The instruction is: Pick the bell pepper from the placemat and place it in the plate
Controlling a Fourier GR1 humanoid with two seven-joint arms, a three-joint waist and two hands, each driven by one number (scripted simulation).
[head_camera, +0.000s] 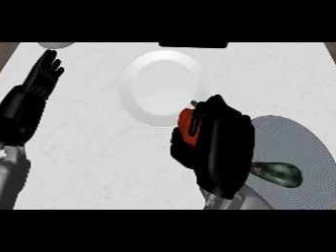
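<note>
bell pepper (187, 126): red, green stem | held in right robot hand (218, 147)

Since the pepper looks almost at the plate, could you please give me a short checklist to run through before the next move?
1. Bell pepper held: ok, the right hand is curled round it.
2. Pepper clear of the placemat: ok, it shows left of the mat's edge.
3. Pepper over the plate: not ok, it sits at the plate's lower right rim, not its middle.
4. Plate free to receive: ok, nothing lies on it.
5. Left hand out of the way: ok, open at the view's left, fingers up.
6. Dark vegetable undisturbed: ok, it lies on the placemat beside the right wrist.
</note>
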